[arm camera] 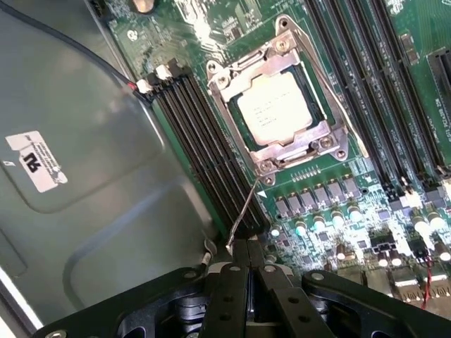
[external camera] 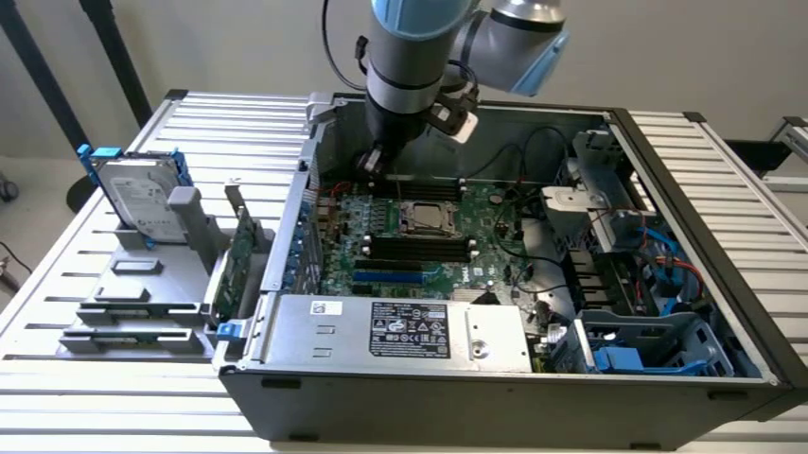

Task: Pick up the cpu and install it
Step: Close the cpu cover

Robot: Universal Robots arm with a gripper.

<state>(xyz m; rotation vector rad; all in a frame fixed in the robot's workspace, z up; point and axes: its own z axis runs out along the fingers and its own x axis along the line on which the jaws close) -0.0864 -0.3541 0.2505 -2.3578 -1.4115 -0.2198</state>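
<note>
Right now, your tool (external camera: 371, 168) is down inside the open computer case (external camera: 707, 284), over the far part of the motherboard (external camera: 495, 203), towards the exterior view's left. Its jaws are pressed tight together, with no chip between them. In the wrist view the black fingertips (arm camera: 231, 271) meet just beside the socket. A thin wire lever (arm camera: 244, 211) runs from the socket's corner right up to them. The tips do not pinch that lever but only sit next to it.

The cpu (arm camera: 278, 109) lies flat in its socket in the middle of the board. Its dull silver top shows and the metal frame (arm camera: 299, 146) is closed around its edges. It is near the tool but apart from it. Black memory slots (arm camera: 201, 144) run alongside the socket.

Outside the case, on the slatted surface (external camera: 745, 161) at the exterior view's left, the hard drive (external camera: 132, 203) in blue brackets stands in a grey holder. The green expansion card (external camera: 234, 260) stands on edge between the drive and the case wall.
</note>
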